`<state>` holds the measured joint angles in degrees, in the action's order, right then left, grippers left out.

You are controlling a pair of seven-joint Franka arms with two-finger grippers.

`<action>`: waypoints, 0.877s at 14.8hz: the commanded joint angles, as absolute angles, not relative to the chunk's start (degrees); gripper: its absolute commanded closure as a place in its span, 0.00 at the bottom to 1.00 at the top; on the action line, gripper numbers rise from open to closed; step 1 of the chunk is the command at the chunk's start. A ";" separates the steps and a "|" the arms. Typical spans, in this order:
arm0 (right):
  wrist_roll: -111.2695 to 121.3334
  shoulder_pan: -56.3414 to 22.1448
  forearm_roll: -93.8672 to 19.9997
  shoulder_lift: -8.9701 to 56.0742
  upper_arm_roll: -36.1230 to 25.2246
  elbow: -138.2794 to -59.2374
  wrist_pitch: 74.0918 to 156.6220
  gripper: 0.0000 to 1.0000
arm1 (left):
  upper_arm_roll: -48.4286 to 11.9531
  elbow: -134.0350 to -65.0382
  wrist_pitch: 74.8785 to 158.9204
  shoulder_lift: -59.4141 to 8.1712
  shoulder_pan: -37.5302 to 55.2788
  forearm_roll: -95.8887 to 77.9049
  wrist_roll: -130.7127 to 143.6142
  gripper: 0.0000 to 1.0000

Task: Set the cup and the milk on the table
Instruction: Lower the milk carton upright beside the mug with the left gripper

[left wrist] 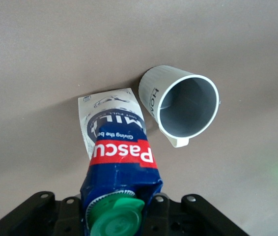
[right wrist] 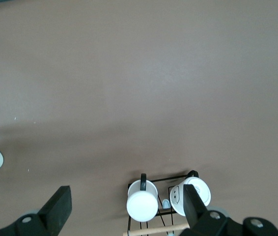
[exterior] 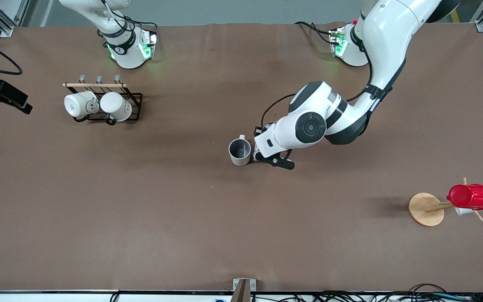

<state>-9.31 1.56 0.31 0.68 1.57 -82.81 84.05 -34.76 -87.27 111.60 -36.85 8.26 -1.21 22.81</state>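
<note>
Looks like the cup (exterior: 240, 151) part is done: it's sitting upright on the table (exterior: 141, 218) around the middle, cream-white outside, dark grey inside, little handle pointing toward the robots' bases. So the milk is the step in hand now.

The left gripper (exterior: 271, 159) is low over the table just beside the cup, on the side toward the left arm's end. In the left wrist view the milk (left wrist: 115, 162) runs from between the fingers down toward the cloth: dark blue carton, green cap up at the gripper, red label, whitish lower sides. The gripper seems closed on the carton's top, though the fingers themselves are mostly hidden by it, so that's a best guess. Can't tell if the carton's base is touching the cloth yet.

Next move probably calls for getting the base flat on the table, then letting go without knocking the cup, which is really close by.

The right gripper (right wrist: 124, 206) waits up high with its fingers spread wide and nothing in them, over the rack (exterior: 103, 105) holding two white mugs (exterior: 98, 105). A red cup (exterior: 470, 196) hangs on a wooden stand (exterior: 426, 209) toward the left arm's end.
</note>
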 commanded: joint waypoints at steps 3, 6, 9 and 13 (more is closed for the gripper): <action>-7.73 1.67 -0.88 1.76 1.32 -82.44 84.02 0.00 | -35.07 -85.78 112.23 -39.11 8.61 2.19 25.92 0.94; -7.73 1.50 -1.05 1.67 1.23 -82.35 83.94 0.00 | -35.16 -85.87 113.47 -39.55 8.53 2.90 26.19 0.92; -7.73 1.58 -1.06 2.02 1.23 -82.53 84.11 0.00 | -35.16 -85.87 113.47 -39.55 8.53 2.99 26.10 0.91; -7.56 1.84 -0.97 2.72 1.23 -82.62 84.02 0.00 | -35.07 -85.87 113.47 -39.46 8.96 2.99 26.10 0.80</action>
<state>-8.41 1.55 0.18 2.27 1.50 -82.83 84.15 -34.84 -86.98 113.40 -39.04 8.45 1.45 24.90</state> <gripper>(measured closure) 0.000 0.894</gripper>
